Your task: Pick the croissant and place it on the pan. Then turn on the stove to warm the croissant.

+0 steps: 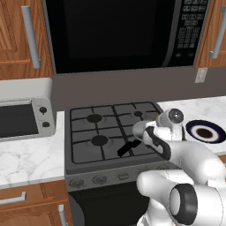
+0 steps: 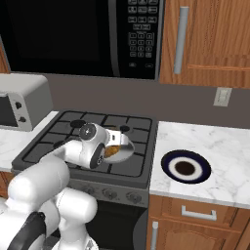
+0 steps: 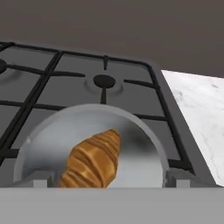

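The golden-brown croissant point(image 3: 92, 160) lies inside the round silver pan point(image 3: 140, 162), which sits on the front right burner of the dark grey stove point(image 1: 97, 128). My gripper point(image 3: 109, 178) hovers just over the pan, open, its fingers point(image 3: 41, 177) standing wide on either side of the croissant and apart from it. From the right base camera the croissant point(image 2: 113, 152) peeks out in the pan point(image 2: 124, 145) beside my hand. The pan's black handle point(image 1: 129, 147) sticks out to the left of my wrist. The stove's knobs point(image 2: 132, 197) run along its front.
A dark blue plate point(image 2: 185, 167) with a brown centre sits on the marble counter right of the stove. A silver toaster oven point(image 1: 24, 117) stands on the left counter. A black microwave point(image 1: 114, 31) hangs above the range, with wooden cabinets either side.
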{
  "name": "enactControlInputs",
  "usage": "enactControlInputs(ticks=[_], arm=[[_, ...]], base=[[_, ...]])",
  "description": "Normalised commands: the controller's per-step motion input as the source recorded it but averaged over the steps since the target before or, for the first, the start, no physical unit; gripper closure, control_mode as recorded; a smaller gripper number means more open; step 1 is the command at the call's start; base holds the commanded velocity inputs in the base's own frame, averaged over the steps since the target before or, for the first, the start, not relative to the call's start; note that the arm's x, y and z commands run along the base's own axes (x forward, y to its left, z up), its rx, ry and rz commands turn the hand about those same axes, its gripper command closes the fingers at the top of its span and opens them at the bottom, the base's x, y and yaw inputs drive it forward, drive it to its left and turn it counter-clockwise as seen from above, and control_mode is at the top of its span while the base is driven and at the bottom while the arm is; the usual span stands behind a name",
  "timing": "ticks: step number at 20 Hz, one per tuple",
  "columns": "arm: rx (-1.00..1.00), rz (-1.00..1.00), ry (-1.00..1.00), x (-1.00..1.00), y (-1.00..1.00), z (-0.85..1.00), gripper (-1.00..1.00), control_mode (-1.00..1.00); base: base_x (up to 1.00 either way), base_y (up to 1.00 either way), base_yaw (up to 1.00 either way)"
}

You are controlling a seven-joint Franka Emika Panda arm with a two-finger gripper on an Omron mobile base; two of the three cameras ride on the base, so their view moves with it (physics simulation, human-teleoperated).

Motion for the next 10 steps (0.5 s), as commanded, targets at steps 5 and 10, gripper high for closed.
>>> enactControlInputs(ticks=[5,10], arm=[[0.0,0.0,-0.25,-0.59,0.0,0.42,-1.0,-1.0],[0.0,0.0,-0.23,-0.66,0.0,0.31,-1.0,-1.0]], base=[[0.0,0.0,0.0],[0.0,0.0,0.0]])
